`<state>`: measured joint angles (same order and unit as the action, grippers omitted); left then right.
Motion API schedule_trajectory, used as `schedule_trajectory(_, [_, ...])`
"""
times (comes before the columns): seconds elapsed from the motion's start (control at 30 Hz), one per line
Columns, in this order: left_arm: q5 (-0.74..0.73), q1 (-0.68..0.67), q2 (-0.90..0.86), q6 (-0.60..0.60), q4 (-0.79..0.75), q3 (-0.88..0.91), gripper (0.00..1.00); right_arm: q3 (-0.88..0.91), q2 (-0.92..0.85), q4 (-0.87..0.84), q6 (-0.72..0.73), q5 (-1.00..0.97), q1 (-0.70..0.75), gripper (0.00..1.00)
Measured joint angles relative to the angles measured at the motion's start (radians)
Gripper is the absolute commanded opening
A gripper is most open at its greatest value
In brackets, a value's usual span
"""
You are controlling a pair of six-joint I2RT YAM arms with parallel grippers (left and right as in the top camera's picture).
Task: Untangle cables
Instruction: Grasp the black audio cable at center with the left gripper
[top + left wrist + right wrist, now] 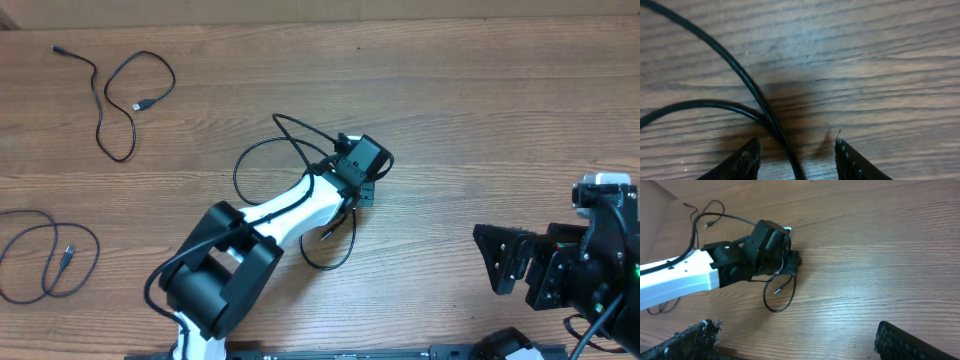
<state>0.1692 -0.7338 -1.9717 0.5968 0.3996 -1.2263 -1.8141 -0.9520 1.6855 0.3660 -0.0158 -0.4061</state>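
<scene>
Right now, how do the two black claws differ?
The left black claw sits low over the thin black cable, which runs between its fingers. The right black claw has only bare wooden table between its own. The left claw's gap looks narrower, while the right claw gapes wide. Both are open and hold nothing.

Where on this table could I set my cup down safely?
Wide bare wood at top right, between the middle cable and the right arm. Crowded: left side, with the top-left cable and bottom-left cable; centre, under the left arm.
</scene>
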Motion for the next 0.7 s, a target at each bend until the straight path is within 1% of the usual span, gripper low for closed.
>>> schedule_trajectory(0.1, [0.000,0.000,-0.011,0.035,0.011,0.000,0.39,0.000,0.000,0.001,0.000,0.000,0.000,1.00])
schedule_trajectory(0.23, [0.000,0.000,-0.011,0.060,0.021,0.000,0.36,0.000,0.000,0.001,0.000,0.000,0.000,1.00])
schedule_trajectory(0.43, [0.003,0.000,-0.014,0.077,0.022,0.000,0.42,0.000,0.000,0.010,0.000,0.000,0.000,1.00])
schedule_trajectory(0.53, [0.015,-0.001,-0.025,0.080,0.019,-0.011,0.37,0.000,0.000,0.010,0.000,0.000,0.000,1.00])
schedule_trajectory(0.57, [0.019,-0.003,-0.027,0.081,0.018,-0.013,0.30,0.000,0.000,0.010,0.000,0.000,0.000,1.00])
schedule_trajectory(0.7, [0.030,-0.004,-0.030,0.084,0.019,-0.014,0.18,0.000,0.000,0.010,0.000,0.000,0.000,1.00])
